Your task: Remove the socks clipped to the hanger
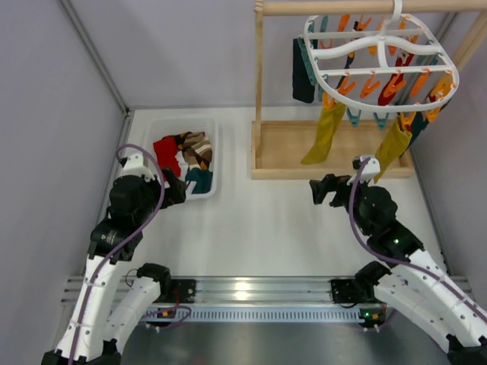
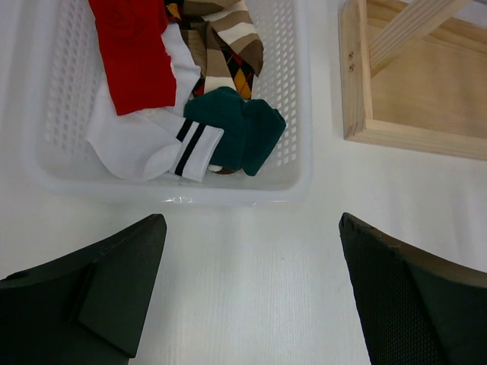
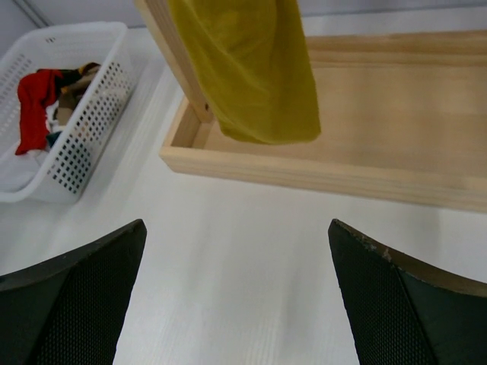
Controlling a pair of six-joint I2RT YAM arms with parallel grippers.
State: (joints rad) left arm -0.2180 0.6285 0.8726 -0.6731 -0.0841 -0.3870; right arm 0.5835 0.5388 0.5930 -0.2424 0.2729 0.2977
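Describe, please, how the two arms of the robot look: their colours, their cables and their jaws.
The left arm and the right arm both have white lower links, with black joints and black upper sections. A thin purple cable runs along each arm. The jaws are black and wedge-shaped, with a fine dotted texture on their inner faces. No sleeves or readable markings show.

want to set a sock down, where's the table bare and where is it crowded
Bare table lies between the white basket and the wooden tray, and between left pincer and right pincer. Crowded: the basket, full of socks, and under the hanger, where mustard socks dangle over the tray.
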